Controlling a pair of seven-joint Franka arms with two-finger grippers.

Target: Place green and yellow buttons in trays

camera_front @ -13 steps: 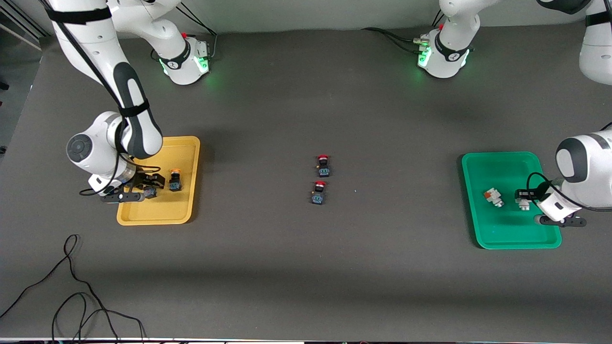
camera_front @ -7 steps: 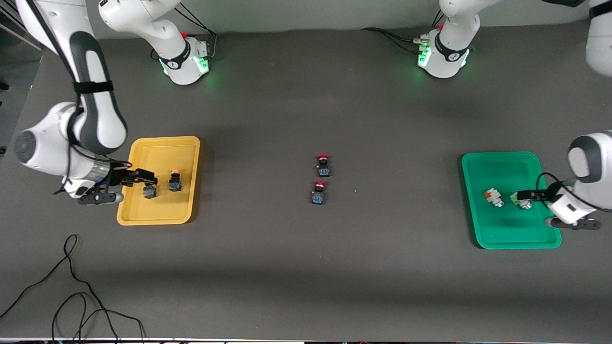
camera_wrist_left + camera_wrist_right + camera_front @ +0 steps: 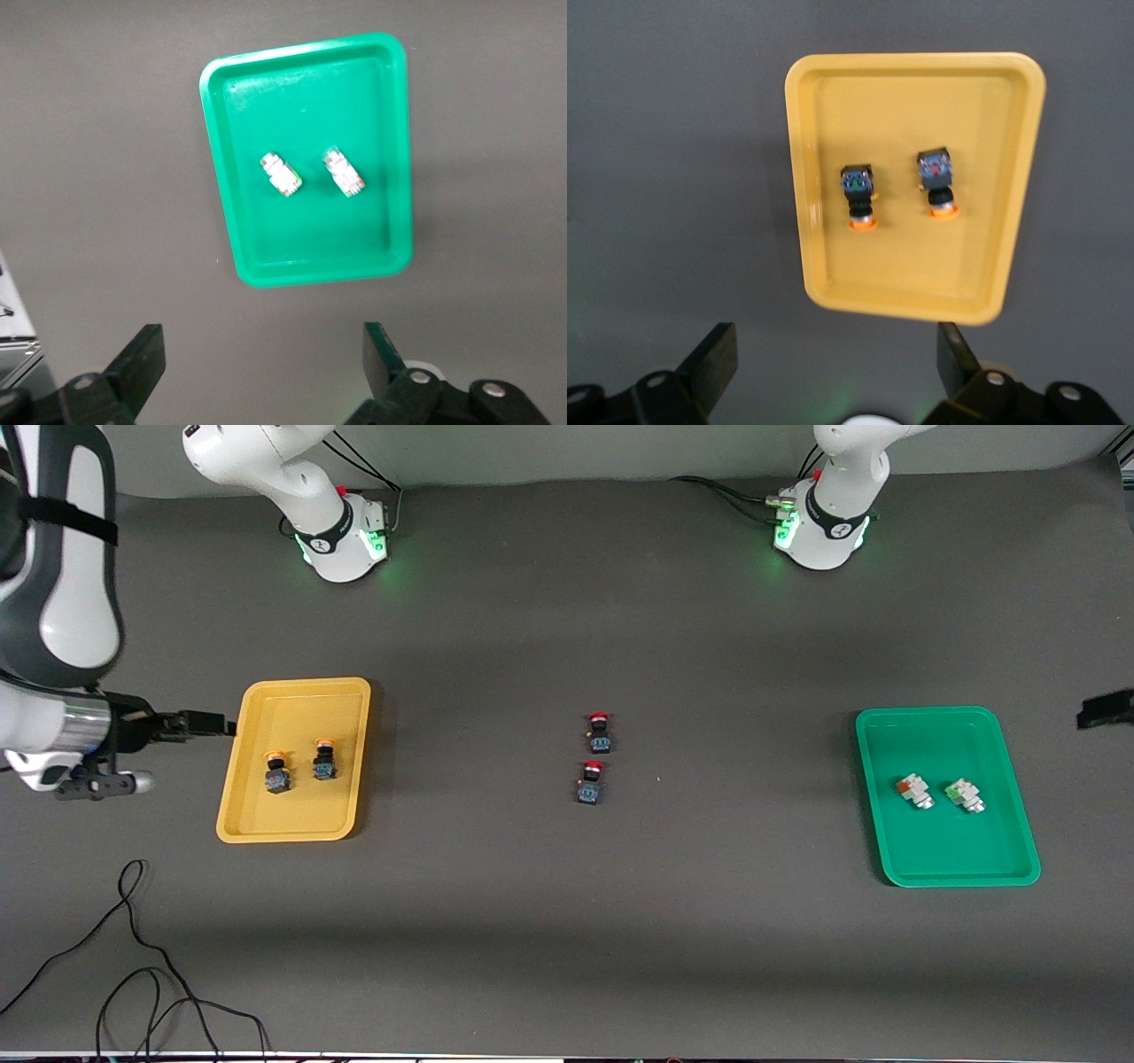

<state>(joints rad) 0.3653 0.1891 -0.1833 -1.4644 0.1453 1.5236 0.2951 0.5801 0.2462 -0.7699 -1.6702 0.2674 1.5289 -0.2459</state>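
Observation:
The yellow tray (image 3: 301, 815) holds two yellow-capped buttons (image 3: 277, 772) (image 3: 323, 762), lying side by side. The green tray (image 3: 939, 850) holds two white buttons, one with a red-orange end and one with a green end (image 3: 913, 791) (image 3: 965, 795). My right gripper (image 3: 208, 724) is open and empty, up over the table beside the yellow tray. In the right wrist view it (image 3: 833, 354) looks down on that tray (image 3: 912, 274) and its buttons (image 3: 859, 193). My left gripper (image 3: 1105, 709) is open and empty, up beside the green tray. In the left wrist view it (image 3: 263, 354) sees that tray (image 3: 310, 239) and its buttons (image 3: 282, 175).
Two red-capped dark buttons (image 3: 599, 732) (image 3: 590, 782) lie at the table's middle, one nearer the front camera. Black cables (image 3: 133, 957) lie loose near the front edge at the right arm's end. The arm bases (image 3: 341, 531) (image 3: 824, 522) stand along the table's edge farthest from the camera.
Both grippers have let go of the buttons in their trays, risen and drawn back off the trays toward the table's ends. The buttons stay in the trays.

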